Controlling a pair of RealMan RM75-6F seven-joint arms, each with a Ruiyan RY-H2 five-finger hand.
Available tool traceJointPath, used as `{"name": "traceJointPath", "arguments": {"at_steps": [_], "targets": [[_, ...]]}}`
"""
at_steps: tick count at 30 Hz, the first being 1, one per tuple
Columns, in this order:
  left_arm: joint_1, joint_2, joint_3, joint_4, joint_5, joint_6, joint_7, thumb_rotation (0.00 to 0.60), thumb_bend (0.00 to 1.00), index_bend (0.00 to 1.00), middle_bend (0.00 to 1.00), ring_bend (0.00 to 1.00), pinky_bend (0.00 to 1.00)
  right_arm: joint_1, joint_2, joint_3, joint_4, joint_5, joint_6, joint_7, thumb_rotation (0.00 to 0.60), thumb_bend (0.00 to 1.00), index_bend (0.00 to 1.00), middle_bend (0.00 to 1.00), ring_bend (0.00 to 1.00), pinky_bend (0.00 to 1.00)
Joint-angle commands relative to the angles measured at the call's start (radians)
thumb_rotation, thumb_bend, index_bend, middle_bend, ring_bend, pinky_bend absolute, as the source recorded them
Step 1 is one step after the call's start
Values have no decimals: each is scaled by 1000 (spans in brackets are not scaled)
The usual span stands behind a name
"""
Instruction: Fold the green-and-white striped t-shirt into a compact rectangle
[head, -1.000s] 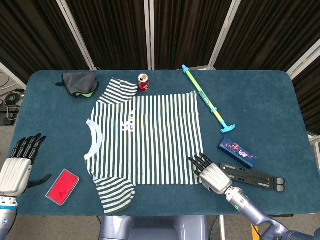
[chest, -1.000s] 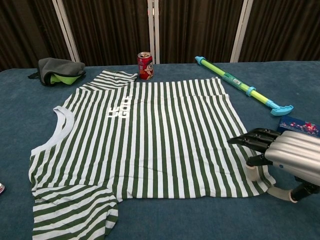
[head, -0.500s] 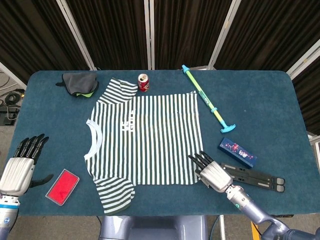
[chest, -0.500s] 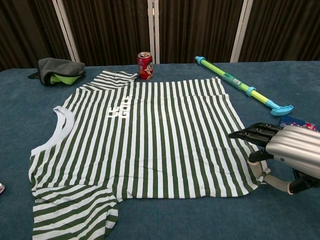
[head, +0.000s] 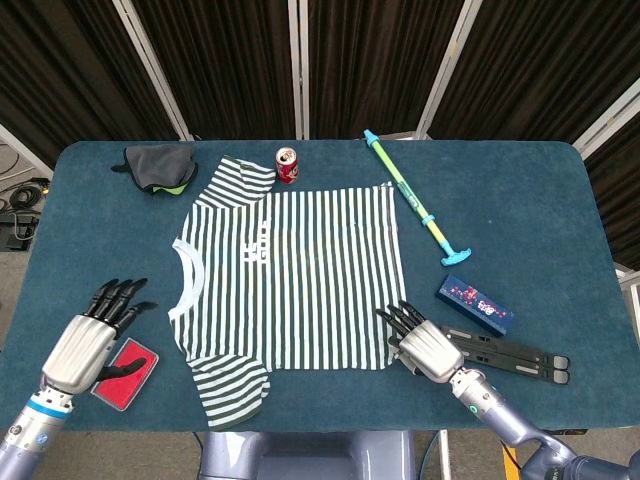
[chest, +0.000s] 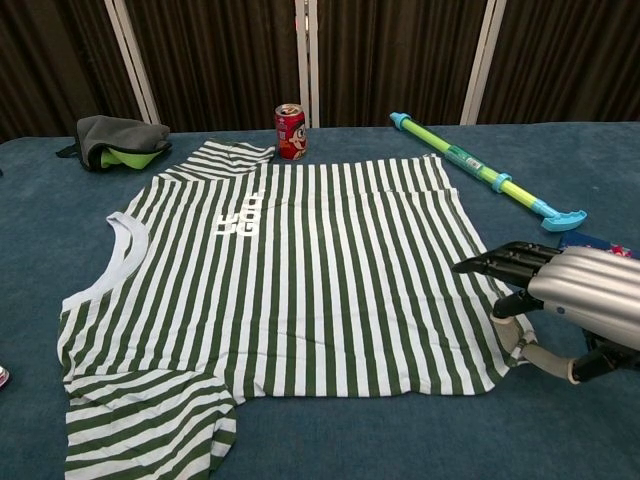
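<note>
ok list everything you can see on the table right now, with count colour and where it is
t-shirt: 1, green and white stripes, spread flat mid-table
soda can: 1, red, upright by the shirt's far sleeve
cloth: 1, grey with lime-green, bunched, far left
toy stick: 1, cyan, green and yellow, far right of shirt
small box: 1, blue, right of shirt
folding stand: 1, black, near right edge
flat case: 1, red, near left
table: 1, blue cover
left hand: over the red case
right hand: at shirt's near hem corner

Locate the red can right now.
The red can stands upright at the far edge of the table in the head view, just beyond the striped t-shirt, between the dark cloth bundle and the green-blue tube toy.
</note>
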Motion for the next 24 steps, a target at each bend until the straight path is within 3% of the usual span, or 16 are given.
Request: {"name": "traceJointPath", "arguments": {"at_steps": [1,9,24], "targets": [[-68,-80,38,127,136,-9,-102,600,64,415,0,0,0,2,5,0,-10,2,3,5,600,429,686,46,0,0],[-135,-208,94,363,277,-1,-157,600,226,481,0,0,0,11,14,2,-34,12,-4,-9,600,431,699,47,0,0],[-148,-325,201,637,329,10,-218,600,242,479,0,0,0,15,3,0,-32,29,-11,-21,600,434,718,52,0,0]]}}
